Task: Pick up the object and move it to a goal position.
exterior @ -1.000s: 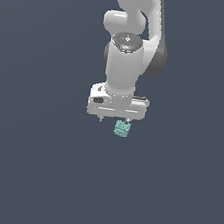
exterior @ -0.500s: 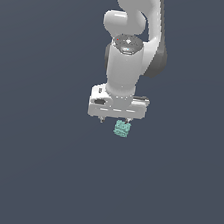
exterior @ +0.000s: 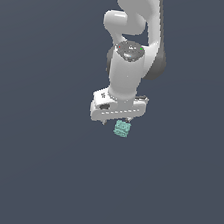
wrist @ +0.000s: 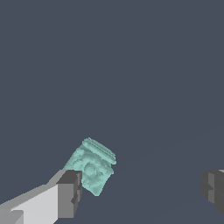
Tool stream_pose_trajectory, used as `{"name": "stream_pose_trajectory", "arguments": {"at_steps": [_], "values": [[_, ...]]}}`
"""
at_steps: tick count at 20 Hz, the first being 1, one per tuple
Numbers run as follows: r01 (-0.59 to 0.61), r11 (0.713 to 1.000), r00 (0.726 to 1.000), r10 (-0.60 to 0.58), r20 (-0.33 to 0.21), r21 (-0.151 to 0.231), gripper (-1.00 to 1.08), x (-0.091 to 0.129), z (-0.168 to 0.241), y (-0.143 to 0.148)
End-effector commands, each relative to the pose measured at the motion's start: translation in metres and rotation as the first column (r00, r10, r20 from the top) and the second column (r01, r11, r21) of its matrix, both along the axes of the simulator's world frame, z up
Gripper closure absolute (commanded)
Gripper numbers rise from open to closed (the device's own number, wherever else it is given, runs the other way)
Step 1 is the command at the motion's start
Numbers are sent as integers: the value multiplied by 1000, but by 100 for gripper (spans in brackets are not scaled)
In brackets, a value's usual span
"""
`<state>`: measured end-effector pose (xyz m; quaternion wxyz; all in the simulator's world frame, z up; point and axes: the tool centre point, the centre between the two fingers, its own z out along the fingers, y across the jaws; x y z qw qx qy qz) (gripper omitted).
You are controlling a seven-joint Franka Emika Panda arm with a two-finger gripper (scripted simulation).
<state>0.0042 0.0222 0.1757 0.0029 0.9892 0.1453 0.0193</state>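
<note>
The object (exterior: pixel 122 129) is a tiny teal-green ridged block, seen just under the white hand in the exterior view. In the wrist view the object (wrist: pixel 90 166) sits right beside one dark fingertip (wrist: pixel 70 193), whether touching I cannot tell. The other fingertip (wrist: pixel 213 189) stands far off across a wide gap. My gripper (wrist: pixel 140 190) is open, and the block does not fill the space between the fingers. From the exterior view the gripper (exterior: pixel 116 122) points down, its fingers mostly hidden by the hand.
The white arm (exterior: pixel 131 46) rises from the hand to the picture's upper edge. Plain dark grey-blue ground (exterior: pixel 36 164) lies all around, with no other objects in view.
</note>
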Motion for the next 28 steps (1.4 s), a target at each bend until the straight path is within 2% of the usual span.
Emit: {"name": "stream_pose_trajectory", "arguments": {"at_steps": [1, 7, 13, 18, 28], "values": [[-70, 998, 998, 70, -4, -4, -92, -3, -6, 2], [-249, 968, 968, 249, -13, -11, -92, -12, -21, 9], [-421, 907, 907, 421, -23, -13, -92, -22, -36, 16], [-555, 832, 832, 554, -30, -12, -92, -30, -47, 23], [-759, 651, 650, 759, -38, -5, -92, -46, -67, 34]]}}
